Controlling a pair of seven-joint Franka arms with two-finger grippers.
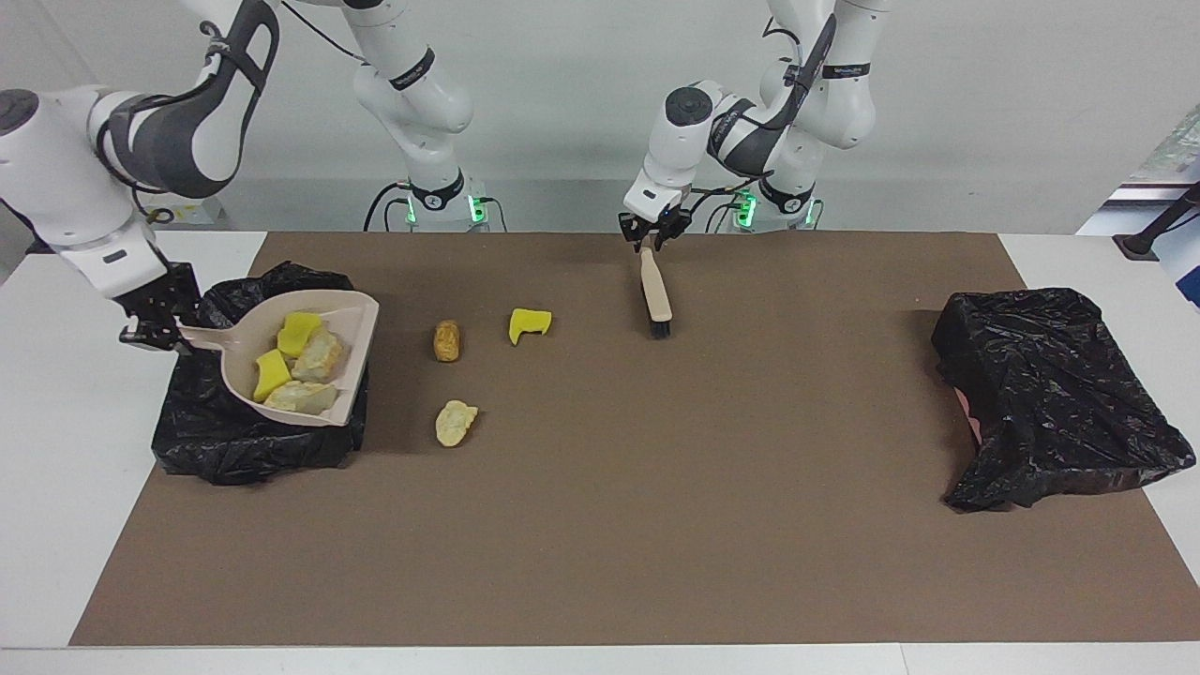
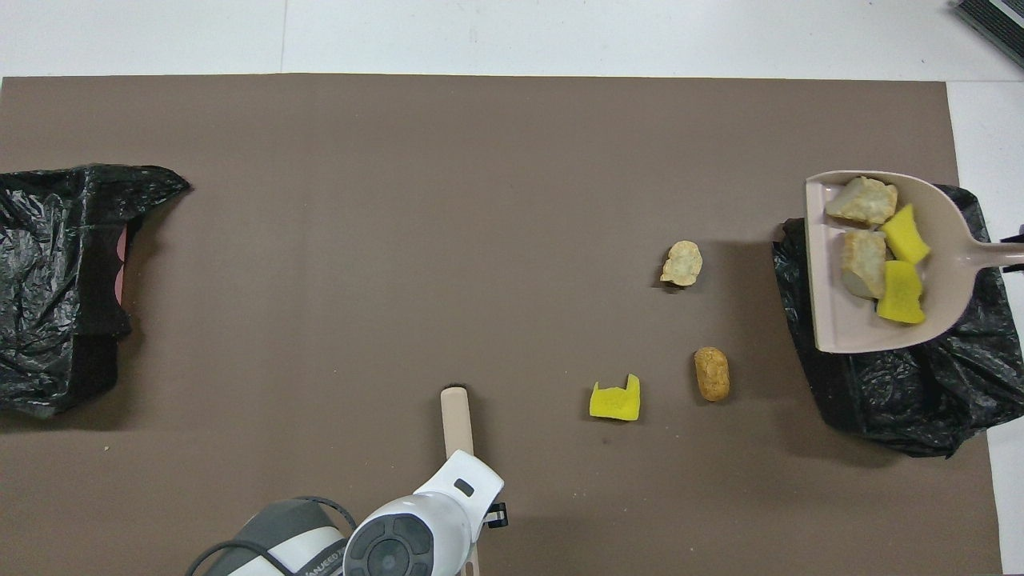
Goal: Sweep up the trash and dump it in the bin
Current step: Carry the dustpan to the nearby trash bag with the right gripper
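The right hand (image 1: 155, 319) is closed on the handle of the beige dustpan (image 1: 352, 314) and holds it level over the black-lined bin (image 1: 244, 450) at the right arm's end of the worktop (image 1: 656, 525). Four pieces of trash ride in the pan: two yellow sponge chunks (image 1: 298, 330) and two pale crusty lumps (image 1: 321, 354). In the overhead view the pan's open lip faces the middle of the worktop and sits just inside the bin's rim on that side.

The left hand (image 1: 653, 239) is at the brush (image 1: 657, 300), which rests on the mat close to the robots. Whether its fingers grip the handle or have begun to let go cannot be told from either view.

Three pieces lie on the mat between bin and brush: a yellow sponge chunk (image 1: 529, 322), a golden-brown lump (image 1: 447, 340) beside it, and a pale lump (image 1: 456, 422) farther from the robots.

Assessment: the step in hand is the dump. As the pan stands, a tip toward its lip risks dropping pieces on the mat beside the bin. Recommended: draw the pan back until its lip is well inside the rim, then tilt slowly, lip down, keeping the grip firm on the handle. The loose liner may snag the pan's edge, so the pan is best kept clear above it. The sweep is not finished; the three stray pieces call for another pass.
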